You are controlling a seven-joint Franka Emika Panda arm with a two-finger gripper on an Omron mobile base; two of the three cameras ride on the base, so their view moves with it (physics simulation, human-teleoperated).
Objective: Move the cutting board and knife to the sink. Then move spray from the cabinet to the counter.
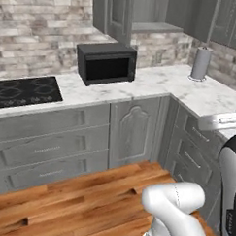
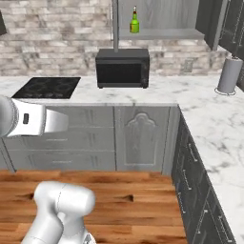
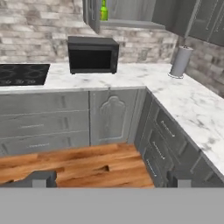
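Up on the cabinet (image 2: 162, 19) shelf stands the spray (image 2: 135, 21); open claw (image 3: 109, 179) far below.

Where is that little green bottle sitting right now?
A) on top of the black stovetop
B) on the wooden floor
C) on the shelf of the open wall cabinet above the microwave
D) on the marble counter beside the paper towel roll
C: the green bottle stands upright on the grey shelf of the open wall cabinet, directly above the black microwave.
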